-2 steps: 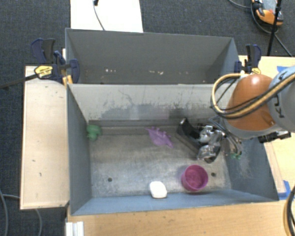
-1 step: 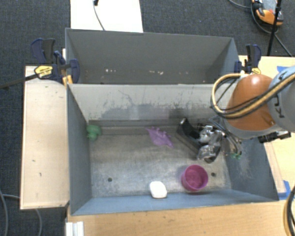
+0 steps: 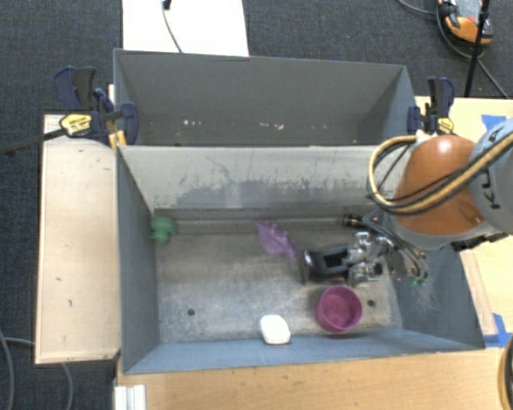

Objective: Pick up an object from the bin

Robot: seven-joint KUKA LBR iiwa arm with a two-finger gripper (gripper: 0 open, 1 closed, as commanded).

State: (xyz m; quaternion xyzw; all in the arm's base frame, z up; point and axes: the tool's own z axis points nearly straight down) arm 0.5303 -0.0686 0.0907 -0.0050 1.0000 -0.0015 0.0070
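**Where the gripper hangs: a grasp at the bin's right end**

Since the gripper (image 3: 361, 260) sits low over the floor of the bin (image 3: 205, 297) at its right end, we judge the step in hand to be settling a grasp. Whether it is spread or pressed together we cannot tell. A black piece (image 3: 323, 263) lies just left of it, apparently touching its tip; whether it is held we cannot say. A magenta cup (image 3: 339, 307) stands just in front of both, near the front wall. To grasp well, we would centre on the black piece, stay clear of the cup's rim, and lift straight up only once the grip is firm. A purple scrap (image 3: 276, 239) lies near, to the left; a white lump (image 3: 275, 330) and a green bit (image 3: 162, 229) lie well apart.
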